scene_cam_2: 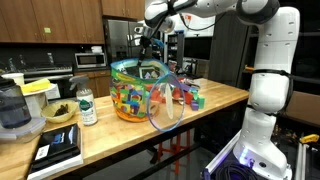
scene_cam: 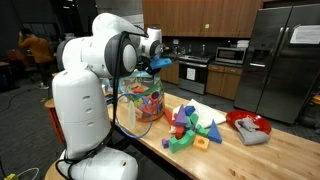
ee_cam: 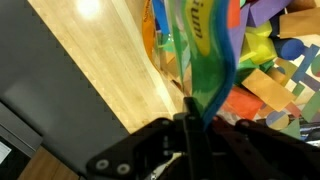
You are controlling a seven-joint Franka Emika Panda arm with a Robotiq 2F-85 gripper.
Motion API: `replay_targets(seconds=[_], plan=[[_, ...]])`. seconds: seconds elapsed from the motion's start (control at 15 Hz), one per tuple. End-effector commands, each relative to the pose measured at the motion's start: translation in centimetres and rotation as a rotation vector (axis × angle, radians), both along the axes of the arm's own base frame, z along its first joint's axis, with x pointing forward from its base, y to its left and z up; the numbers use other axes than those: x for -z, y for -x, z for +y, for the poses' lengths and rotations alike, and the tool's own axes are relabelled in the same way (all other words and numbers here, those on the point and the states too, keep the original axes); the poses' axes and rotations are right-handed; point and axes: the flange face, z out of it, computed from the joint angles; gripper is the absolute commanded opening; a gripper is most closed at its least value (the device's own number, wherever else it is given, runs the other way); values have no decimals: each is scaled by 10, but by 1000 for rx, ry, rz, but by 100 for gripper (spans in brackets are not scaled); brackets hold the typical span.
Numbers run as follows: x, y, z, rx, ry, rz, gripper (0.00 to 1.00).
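Tub rim is being pinched by the closed end effector. The tub, full of blocks, is being carried by the table directly below. The rim looks soft, so slow, straight-up pulls are being advised; tipping seems likely otherwise. A clear flap is hanging below and could snag. Loose blocks are being crowded beside the tub. Bottle and red bowl are well apart.
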Motion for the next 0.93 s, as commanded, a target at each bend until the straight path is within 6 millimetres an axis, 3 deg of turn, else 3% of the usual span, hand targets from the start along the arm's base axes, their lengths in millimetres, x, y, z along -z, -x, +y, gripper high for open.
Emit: replay_targets(seconds=[0.0,0.6,0.87], plan=[[-6,-15,-1,-4,-2,1,0],[6,-16,-31,156,47,37,0],[11,-3,-44,258,92,94,0]])
